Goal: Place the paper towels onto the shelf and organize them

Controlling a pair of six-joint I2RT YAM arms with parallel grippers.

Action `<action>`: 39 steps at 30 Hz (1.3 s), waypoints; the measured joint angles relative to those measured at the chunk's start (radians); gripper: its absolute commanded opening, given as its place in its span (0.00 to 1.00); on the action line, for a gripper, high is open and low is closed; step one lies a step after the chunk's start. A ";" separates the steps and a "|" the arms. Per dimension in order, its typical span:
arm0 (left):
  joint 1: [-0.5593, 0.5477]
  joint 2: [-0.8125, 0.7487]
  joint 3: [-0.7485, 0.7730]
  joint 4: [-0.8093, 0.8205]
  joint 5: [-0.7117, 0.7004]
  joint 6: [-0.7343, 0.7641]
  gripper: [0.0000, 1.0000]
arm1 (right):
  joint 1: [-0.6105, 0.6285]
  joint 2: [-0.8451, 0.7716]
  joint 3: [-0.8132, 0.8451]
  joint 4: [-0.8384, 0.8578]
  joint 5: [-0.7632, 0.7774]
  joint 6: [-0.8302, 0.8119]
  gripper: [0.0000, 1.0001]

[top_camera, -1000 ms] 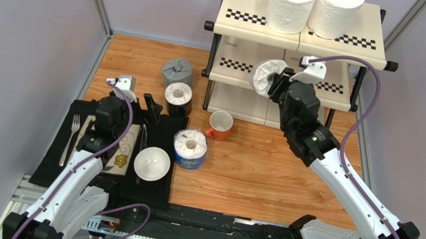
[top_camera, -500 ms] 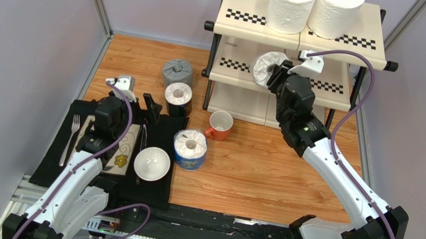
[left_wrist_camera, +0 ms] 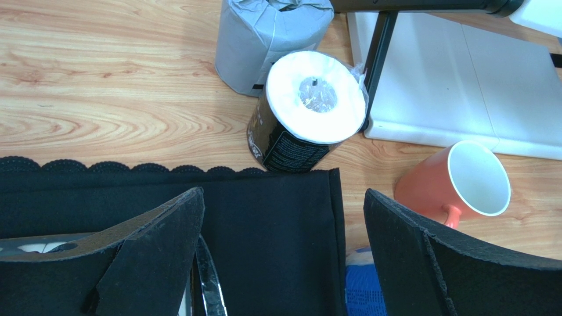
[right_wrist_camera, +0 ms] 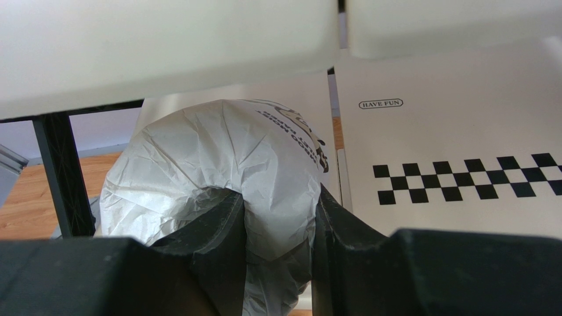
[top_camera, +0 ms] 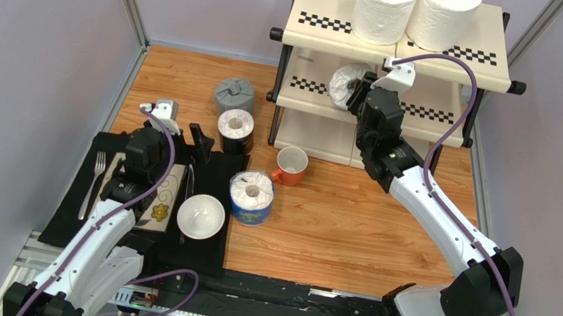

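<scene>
- Right wrist view: right gripper (right_wrist_camera: 278, 210) has its jaws narrow, pinched on the crinkled clear-white wrapped paper towel roll (right_wrist_camera: 218, 158). The roll is still held, but already at the middle tier.
- The roll is at the front of the cream plastic three-tier shelf with a black tube frame (top_camera: 326, 23), tucked under the front edge of the top panel and over the left half of the middle tier (right_wrist_camera: 448, 131).
- Key relation: the landing surface lies below the fingers, and the top panel is close above. A black upright post (right_wrist_camera: 62, 171) is just left of the roll, and the checkered strip (right_wrist_camera: 462, 178) is off to its right.
- The roll looks tilted rather than upright. I cannot tell the exact core direction under the wrap.
- My read: release it now, on the middle tier.
- Two plain white rolls (top_camera: 386, 4) stand side by side on the top tier.
- Left gripper (left_wrist_camera: 283, 263) has its jaws wide with nothing between them, over the black cloth mat (left_wrist_camera: 264, 210), well apart from the shelf.
- The black-wrapped roll (left_wrist_camera: 307, 112) and grey-wrapped roll (left_wrist_camera: 270, 36) stand upright on the wood just ahead of the left gripper. The blue-wrapped roll (top_camera: 251, 196) is also nearer that arm.
- The right arm is the one at the shelf.
</scene>
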 measured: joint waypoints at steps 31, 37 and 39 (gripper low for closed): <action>0.000 0.000 -0.013 0.001 0.000 0.000 0.99 | -0.060 0.079 0.073 0.035 -0.037 0.011 0.70; 0.000 0.000 -0.013 0.001 -0.008 0.000 0.99 | -0.061 0.107 0.083 0.069 -0.036 0.016 0.73; 0.000 0.000 -0.013 0.001 -0.012 0.000 0.99 | -0.061 0.112 0.083 0.084 -0.035 0.016 0.74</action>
